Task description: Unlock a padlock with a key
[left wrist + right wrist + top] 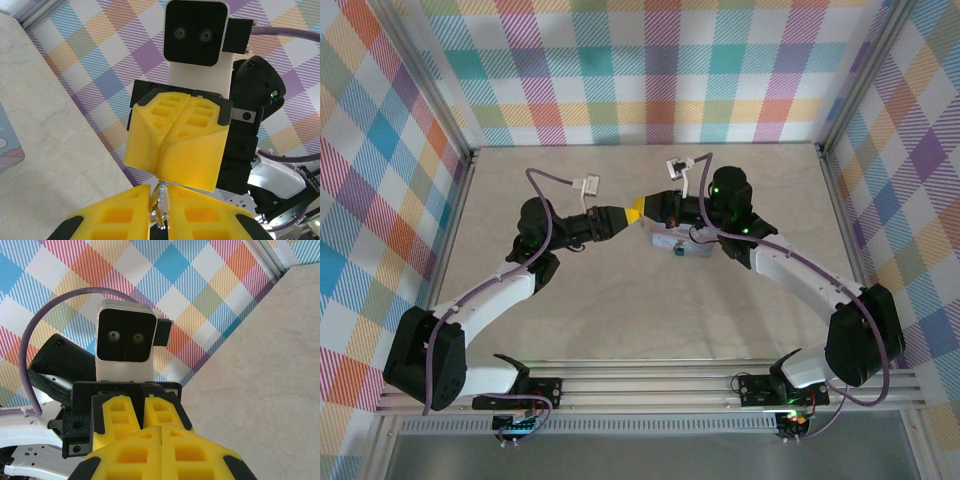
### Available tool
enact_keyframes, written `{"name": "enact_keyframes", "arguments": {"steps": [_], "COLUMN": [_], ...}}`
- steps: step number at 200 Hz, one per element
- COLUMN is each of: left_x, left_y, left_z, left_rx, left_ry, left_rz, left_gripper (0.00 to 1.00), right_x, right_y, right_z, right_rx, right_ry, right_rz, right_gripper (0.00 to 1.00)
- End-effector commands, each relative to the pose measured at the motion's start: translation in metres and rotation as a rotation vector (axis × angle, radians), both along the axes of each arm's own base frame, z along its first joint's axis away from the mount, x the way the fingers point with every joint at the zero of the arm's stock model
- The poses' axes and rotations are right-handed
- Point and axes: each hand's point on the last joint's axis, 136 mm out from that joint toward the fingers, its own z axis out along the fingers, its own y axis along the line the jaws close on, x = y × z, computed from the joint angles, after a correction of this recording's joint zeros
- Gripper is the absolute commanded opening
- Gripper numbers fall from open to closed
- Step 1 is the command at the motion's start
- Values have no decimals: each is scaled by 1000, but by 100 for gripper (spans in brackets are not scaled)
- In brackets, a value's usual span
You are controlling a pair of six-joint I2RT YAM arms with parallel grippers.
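Observation:
My two grippers meet tip to tip above the table's middle. The key [161, 202], a thin greyish metal piece, stands between my left gripper's [159, 189] yellow fingers, which press close on both its sides. Its upper end runs into the seam of my right gripper [165, 176], which is shut on it. From above, the left gripper [631, 212] and the right gripper [642, 208] touch noses. The padlock [678, 252], tiny and dark blue, hangs at the front of the pale blue box [665, 238] below the right gripper. In the right wrist view my right gripper [161, 429] is shut and the left fingers [114, 415] face it.
The pale blue box's corner [7, 147] lies on the beige table [620, 320] to the right of my left gripper. Checked fabric walls stand on three sides, with metal frame posts [440, 110] at the corners. Both arm bases sit on the rail [650, 385] at the near edge.

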Motion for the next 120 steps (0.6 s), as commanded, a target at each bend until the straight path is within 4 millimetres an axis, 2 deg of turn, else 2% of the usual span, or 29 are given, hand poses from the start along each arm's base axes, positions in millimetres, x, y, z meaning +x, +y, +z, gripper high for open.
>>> {"name": "enact_keyframes", "arguments": {"steps": [1, 22, 54, 59, 72, 82, 101, 120], "left_x": [-6, -6, -7, -7, -7, -7, -9, -10], "left_y": [-3, -3, -3, -2, 0, 3, 8, 12], "left_z": [6, 6, 6, 4, -1, -6, -13, -26], "left_rx": [-5, -4, 8, 17, 49, 83, 143, 217], "left_ry": [-47, -50, -59, -61, -70, -73, -89, -82], "left_rz": [-22, -23, -22, -18, 0, 20, 49, 64], "left_gripper": [12, 0, 0, 0, 0, 0, 0, 0], "right_x": [0, 0, 1, 2, 5, 7, 13, 25], "right_y": [4, 4, 2, 1, -3, -8, -26, -53], "right_z": [17, 18, 16, 15, 12, 10, -1, -27], "right_rx": [33, 35, 29, 25, 2, -30, -147, -304], "right_ry": [-49, -52, -43, -38, -19, -16, 2, 42], "right_rz": [4, 6, -9, -20, -61, -98, -207, -359], "right_gripper": [0, 0, 0, 7, 33, 45, 46, 46]}}
